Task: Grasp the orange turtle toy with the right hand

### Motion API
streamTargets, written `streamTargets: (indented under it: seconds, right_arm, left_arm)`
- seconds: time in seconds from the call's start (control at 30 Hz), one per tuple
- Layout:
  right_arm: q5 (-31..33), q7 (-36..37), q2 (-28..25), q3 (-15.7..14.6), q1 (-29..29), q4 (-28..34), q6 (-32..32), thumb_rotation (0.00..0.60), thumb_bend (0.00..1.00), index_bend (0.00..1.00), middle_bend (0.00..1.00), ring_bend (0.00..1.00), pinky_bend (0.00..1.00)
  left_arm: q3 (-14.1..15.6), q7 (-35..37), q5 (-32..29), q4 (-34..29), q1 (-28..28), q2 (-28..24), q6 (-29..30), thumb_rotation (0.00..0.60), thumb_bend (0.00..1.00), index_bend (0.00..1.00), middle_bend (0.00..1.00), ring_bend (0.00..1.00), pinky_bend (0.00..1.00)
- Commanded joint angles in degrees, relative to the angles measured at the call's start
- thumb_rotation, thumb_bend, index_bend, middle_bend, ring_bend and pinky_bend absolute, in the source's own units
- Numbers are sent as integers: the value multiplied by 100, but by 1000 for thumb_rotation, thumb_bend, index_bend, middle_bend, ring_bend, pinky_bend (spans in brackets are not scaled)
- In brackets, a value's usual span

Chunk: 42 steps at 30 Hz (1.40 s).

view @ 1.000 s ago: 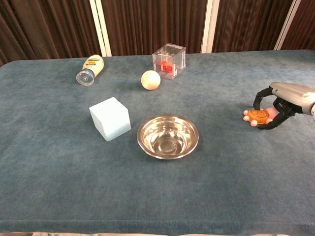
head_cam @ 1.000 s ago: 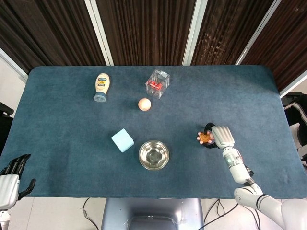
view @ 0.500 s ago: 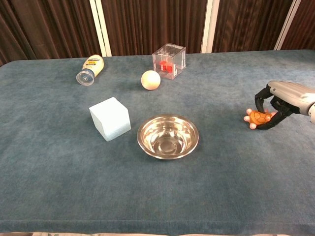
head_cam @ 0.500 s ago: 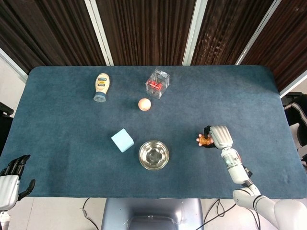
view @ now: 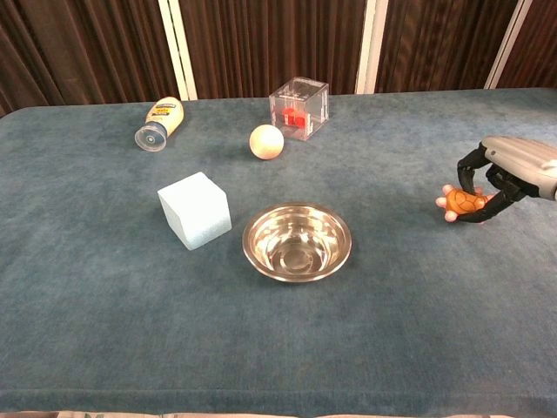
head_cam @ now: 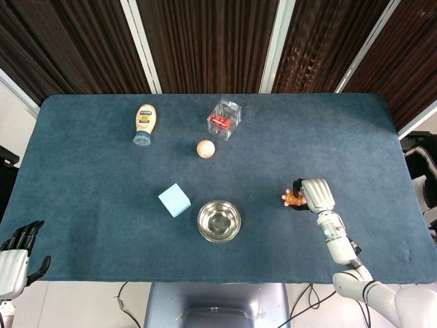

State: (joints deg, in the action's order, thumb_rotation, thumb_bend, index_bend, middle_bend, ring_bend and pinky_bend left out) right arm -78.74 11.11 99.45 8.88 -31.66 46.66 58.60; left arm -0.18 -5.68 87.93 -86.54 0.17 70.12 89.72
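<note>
Right robot hand point(view: 505, 174) grips the orange turtle toy point(view: 461, 201) in curled fingers, well right of the steel bowl point(view: 297, 242); the toy now sits slightly higher, seemingly clear of the counter point(view: 104, 305). Left robot hand point(head_cam: 15, 256) hangs open off the counter's near-left corner.

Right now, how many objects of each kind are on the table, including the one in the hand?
Mayonnaise bottle: 1
Clear box with red cubes: 1
Cream ball: 1
Light blue cube: 1
Steel bowl: 1
Orange turtle toy, held by the right hand: 1
Total: 6
</note>
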Motion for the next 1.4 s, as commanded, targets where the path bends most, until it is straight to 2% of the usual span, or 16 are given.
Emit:
streamTargets:
  seconds: [0.03,0.1,0.2,0.33,0.43,0.6,0.8,1.03,1.17,1.23,1.3,1.33,1.4]
  right_arm:
    - [-93,282,-203,-114,1,223,-163,600,279,660,640,939,946]
    - [-113,412,-338,-160,-7,385,-281,600,250,518,539,934,940]
    - [-109,549,-483,-187,0,615,-372,600,222,382,445,932,937]
    - [-70,628,-597,-213,-10,785,-525,600,201,297,408,932,936]
    - [-37,690,-656,-209,-7,902,-574,600,193,269,396,932,936]
    - [-32,782,-706,-151,-9,1061,-491,600,185,283,393,932,936]
    - [189,504,-614,15,-87,1024,-539,600,185,418,393,934,937]
    - [467,260,-430,65,-171,796,-866,600,184,449,393,936,937]
    - [377,323,-309,34,-165,651,-758,600,184,526,405,947,941]
    - [306,398,-263,26,-159,581,-660,600,225,587,444,959,950]
    - [275,434,-248,20,-158,553,-625,600,330,644,490,969,960]
    - [259,455,-241,17,-157,539,-607,600,408,677,516,975,966]
    - [135,599,-185,10,-149,424,-421,600,723,780,597,989,982]
  left_arm:
    - [2,5,1,2,1,-2,-3,600,348,114,134,144,345]
    - [1,3,-1,3,-1,0,-10,600,347,114,134,144,345]
    - [5,-8,1,0,-7,1,-26,600,346,114,134,144,347]
    - [11,-20,8,-11,-10,-6,-36,600,344,114,134,144,351]
    - [7,-18,-7,-14,-14,-10,-55,600,342,114,134,144,353]
    - [7,-18,-20,-19,-24,-10,-88,600,344,114,134,144,355]
    - [17,-27,-14,-51,-37,-21,-120,600,342,114,134,144,356]
    - [9,-10,-43,-51,-35,-25,-130,600,345,115,135,144,357]
    - [12,-8,-50,-38,-39,-19,-148,600,345,121,134,144,357]
    - [11,-13,-57,-39,-41,-17,-156,600,345,121,134,144,357]
    - [11,-15,-58,-40,-42,-16,-158,600,346,121,134,144,357]
    - [12,-16,-57,-40,-42,-16,-158,600,346,121,134,144,357]
    - [17,-19,-46,-42,-43,-19,-157,600,347,121,135,144,358]
